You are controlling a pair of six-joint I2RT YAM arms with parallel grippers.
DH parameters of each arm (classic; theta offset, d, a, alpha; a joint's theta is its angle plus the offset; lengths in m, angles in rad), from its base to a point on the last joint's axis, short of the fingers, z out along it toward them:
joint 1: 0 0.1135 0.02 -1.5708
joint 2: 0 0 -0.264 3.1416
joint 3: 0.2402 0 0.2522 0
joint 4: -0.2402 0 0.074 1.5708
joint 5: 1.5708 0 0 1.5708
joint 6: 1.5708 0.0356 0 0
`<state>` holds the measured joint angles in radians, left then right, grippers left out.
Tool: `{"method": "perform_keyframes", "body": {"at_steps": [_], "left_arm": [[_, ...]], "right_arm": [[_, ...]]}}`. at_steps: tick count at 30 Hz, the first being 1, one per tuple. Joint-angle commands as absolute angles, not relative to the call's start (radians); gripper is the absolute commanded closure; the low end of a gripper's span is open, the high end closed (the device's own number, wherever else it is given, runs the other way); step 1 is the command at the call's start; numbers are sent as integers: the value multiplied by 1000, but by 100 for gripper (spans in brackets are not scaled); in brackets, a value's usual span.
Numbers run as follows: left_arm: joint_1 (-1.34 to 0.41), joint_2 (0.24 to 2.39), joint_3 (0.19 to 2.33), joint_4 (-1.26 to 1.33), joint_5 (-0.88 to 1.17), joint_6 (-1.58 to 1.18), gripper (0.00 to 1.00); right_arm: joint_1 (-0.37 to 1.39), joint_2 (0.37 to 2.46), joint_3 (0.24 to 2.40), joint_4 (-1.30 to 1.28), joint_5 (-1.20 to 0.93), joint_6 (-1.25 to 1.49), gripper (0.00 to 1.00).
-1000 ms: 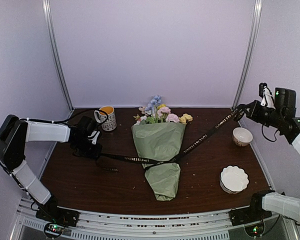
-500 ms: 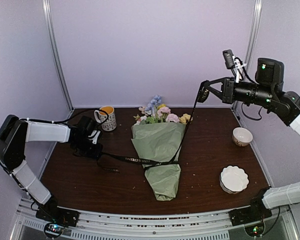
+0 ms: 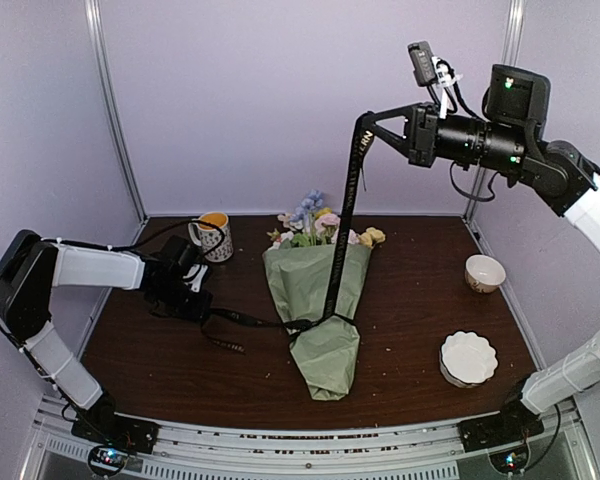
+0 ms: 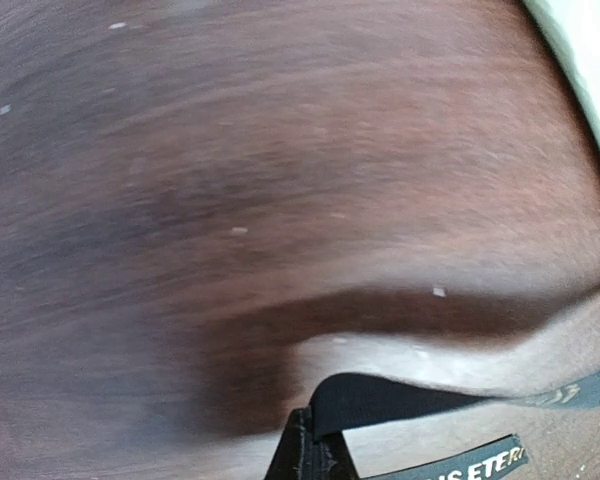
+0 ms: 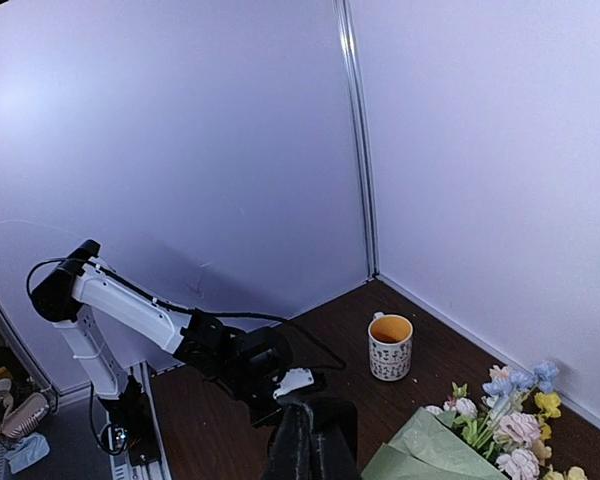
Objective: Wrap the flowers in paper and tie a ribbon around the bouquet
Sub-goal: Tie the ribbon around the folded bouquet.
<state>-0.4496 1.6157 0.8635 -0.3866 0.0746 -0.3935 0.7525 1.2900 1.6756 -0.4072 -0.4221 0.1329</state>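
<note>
The bouquet lies mid-table: a cone of pale green paper (image 3: 320,300) with the pastel flowers (image 3: 318,222) at its far, wide end. The black lettered ribbon (image 3: 338,240) loops round the cone's waist. One end runs left along the table to my left gripper (image 3: 194,304), which is shut on it. The other end rises steeply to my right gripper (image 3: 364,130), shut on it high above the flowers. In the left wrist view the closed left gripper (image 4: 305,452) pinches the ribbon (image 4: 410,395) just above the wood. In the right wrist view the right gripper (image 5: 310,440) is shut, above the paper (image 5: 430,455) and flowers (image 5: 515,415).
A patterned mug (image 3: 213,236) stands at the back left, near my left arm. A small white bowl (image 3: 485,272) and a scalloped white dish (image 3: 468,357) sit at the right. Pale walls close in the back and both sides.
My right arm swung up and left from the table's right edge, carrying its ribbon end high over the bouquet. That ribbon stretch went from slanted to nearly upright. The left gripper barely moved.
</note>
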Motion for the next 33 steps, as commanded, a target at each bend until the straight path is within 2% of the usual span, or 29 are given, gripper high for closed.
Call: {"method": "perform_keyframes", "body": {"at_steps": [1,6,13,23,33], "left_arm": [[-494,1630,894,-338,98,-411,100],[-526,1648,906,-334,106,-408,100],[-526,1649,908,-333,96,-411,100],[-526,1640,905,-332,104,-412,100],[-543,1537,870,-273,131,-414,100]], "right_arm": [[798,1331,1785,-359,-397,89,100],[807,1357,1770,-347,-388,105,100],[788,1359,1766,-399,-257,76,100],[770,1385,1778,-415,-253,80,100],[770,1407,1796,-427,-256,76,100]]}}
